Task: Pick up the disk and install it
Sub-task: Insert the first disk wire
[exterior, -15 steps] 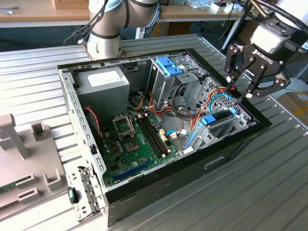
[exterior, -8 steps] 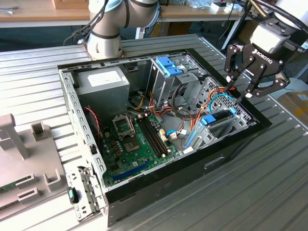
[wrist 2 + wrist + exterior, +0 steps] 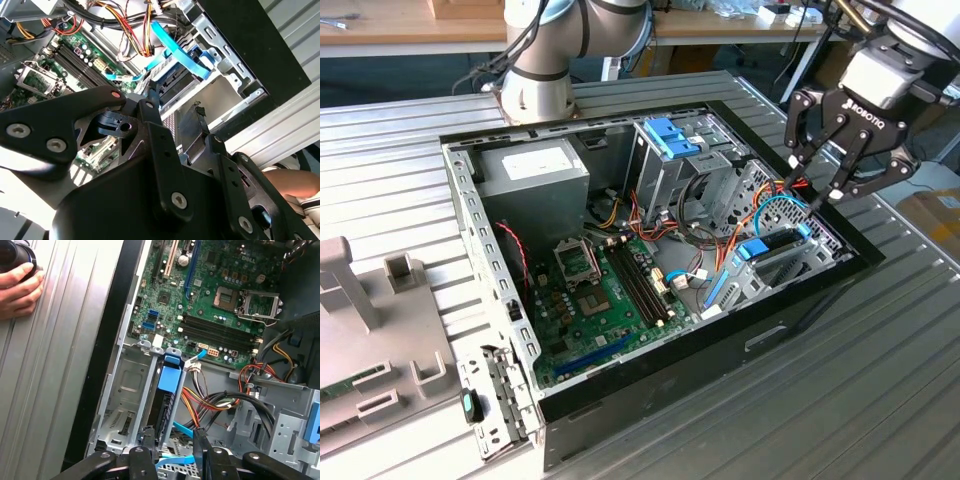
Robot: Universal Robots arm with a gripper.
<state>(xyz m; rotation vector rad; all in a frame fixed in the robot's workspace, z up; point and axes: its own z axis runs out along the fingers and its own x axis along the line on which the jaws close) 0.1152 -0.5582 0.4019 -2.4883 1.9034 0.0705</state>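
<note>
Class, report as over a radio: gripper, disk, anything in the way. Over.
Gripper open, above disk's end. Disk on edge in drive bay, not gripped. Thin blue cable arching close by fingers.

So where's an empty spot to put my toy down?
The ribbed table is bare at the exterior view's lower right, beside the computer case, and between case and grey fixture. Inside is crowded: cables, motherboard, disk, with the tool above.
</note>
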